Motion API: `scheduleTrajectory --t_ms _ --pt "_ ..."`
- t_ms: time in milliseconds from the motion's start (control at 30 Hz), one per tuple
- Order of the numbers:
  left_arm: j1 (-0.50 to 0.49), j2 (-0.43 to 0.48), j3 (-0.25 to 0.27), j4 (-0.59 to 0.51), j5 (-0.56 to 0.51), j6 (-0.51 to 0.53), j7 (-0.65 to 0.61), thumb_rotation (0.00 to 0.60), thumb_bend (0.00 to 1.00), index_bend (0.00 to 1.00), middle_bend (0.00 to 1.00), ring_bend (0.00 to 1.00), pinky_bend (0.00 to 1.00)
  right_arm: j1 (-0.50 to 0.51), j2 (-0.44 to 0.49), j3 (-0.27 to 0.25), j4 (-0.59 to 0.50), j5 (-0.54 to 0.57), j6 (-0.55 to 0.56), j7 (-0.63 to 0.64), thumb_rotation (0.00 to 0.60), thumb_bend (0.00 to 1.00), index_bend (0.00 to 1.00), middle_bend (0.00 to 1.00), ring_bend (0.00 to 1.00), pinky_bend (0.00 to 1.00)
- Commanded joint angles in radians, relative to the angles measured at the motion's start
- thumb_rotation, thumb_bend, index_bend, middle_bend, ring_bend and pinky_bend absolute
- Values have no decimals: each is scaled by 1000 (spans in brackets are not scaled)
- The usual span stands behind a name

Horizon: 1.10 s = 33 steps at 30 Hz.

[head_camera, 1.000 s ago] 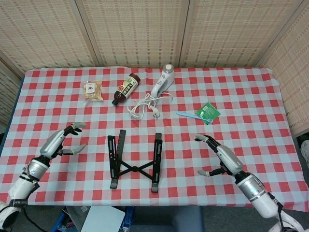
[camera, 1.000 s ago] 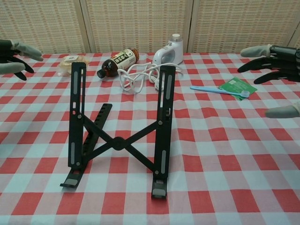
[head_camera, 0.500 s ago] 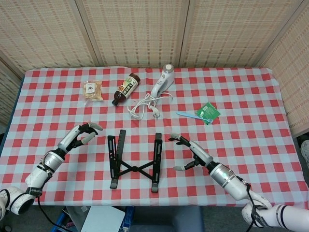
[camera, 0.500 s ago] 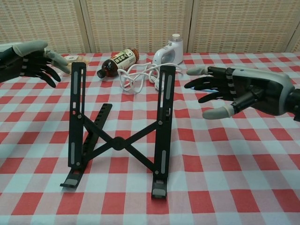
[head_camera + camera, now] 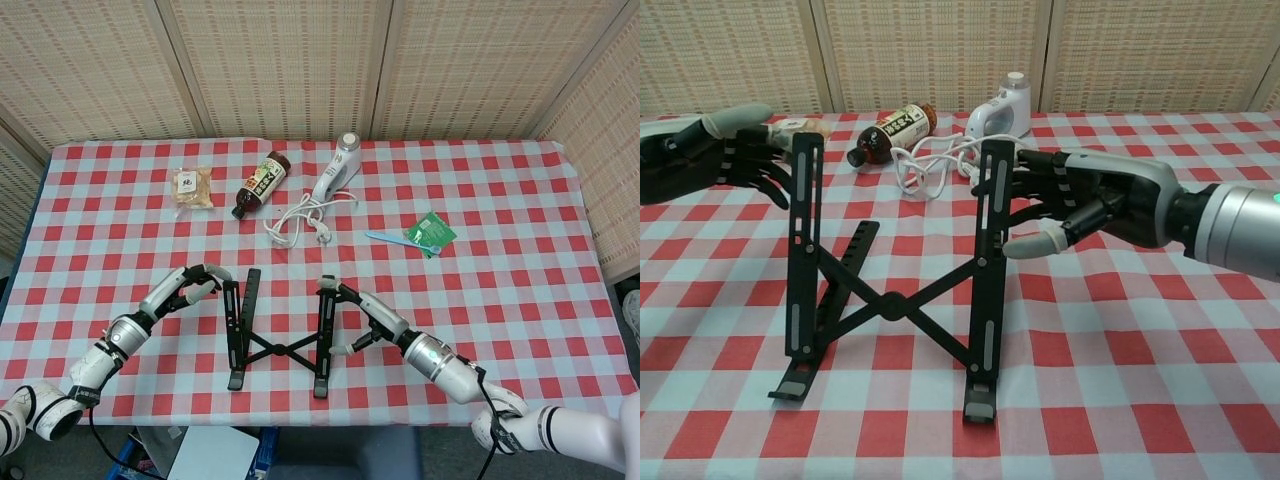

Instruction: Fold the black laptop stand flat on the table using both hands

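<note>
The black laptop stand [image 5: 277, 340] stands unfolded near the table's front edge, its two rails raised and crossed struts meeting at a hub [image 5: 892, 305]. My left hand [image 5: 185, 290] is just outside the left rail [image 5: 804, 240], fingers spread and level with its top; contact is unclear. My right hand [image 5: 1075, 200] is against the right rail [image 5: 990, 270] from the outside. Its fingers reach the rail's upper part and its thumb [image 5: 1035, 243] stays off the rail. Neither hand holds anything.
Behind the stand lie a brown bottle [image 5: 261, 183], a white handheld device [image 5: 337, 167] with its coiled cord [image 5: 300, 215], and a snack packet [image 5: 192, 187]. A green packet [image 5: 432, 231] and a blue toothbrush [image 5: 400, 240] lie to the right. The checked cloth covers the table [image 5: 520, 300].
Both hands have moved inward from the table's sides to the stand's two rails. The stand itself has not moved.
</note>
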Motion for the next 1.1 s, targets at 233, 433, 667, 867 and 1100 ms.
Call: scheduleTrajectory --t_ms 233,433,667,867,1100 --pt "-27 45 40 -55 62 15 -94 206 241 335 330 373 363 29 -10 -36 12 -78 42 85 600 0 72 142 42 122" --pt "-36 99 86 -110 138 71 -160 217 241 338 331 374 364 27 6 -82 3 -147 116 132 600 0 72 152 42 121" --pt "-24 167 144 -186 221 168 -160 221 241 346 333 375 366 17 49 -138 -45 -210 191 112 600 0 72 159 42 121" --pt "-14 220 200 -256 286 227 -133 220 241 348 333 375 366 5 84 -185 -91 -249 238 76 600 0 72 162 42 121" --pt "-6 256 249 -312 338 273 -88 231 241 348 333 375 367 -3 111 -237 -140 -283 268 42 600 0 72 163 42 121"
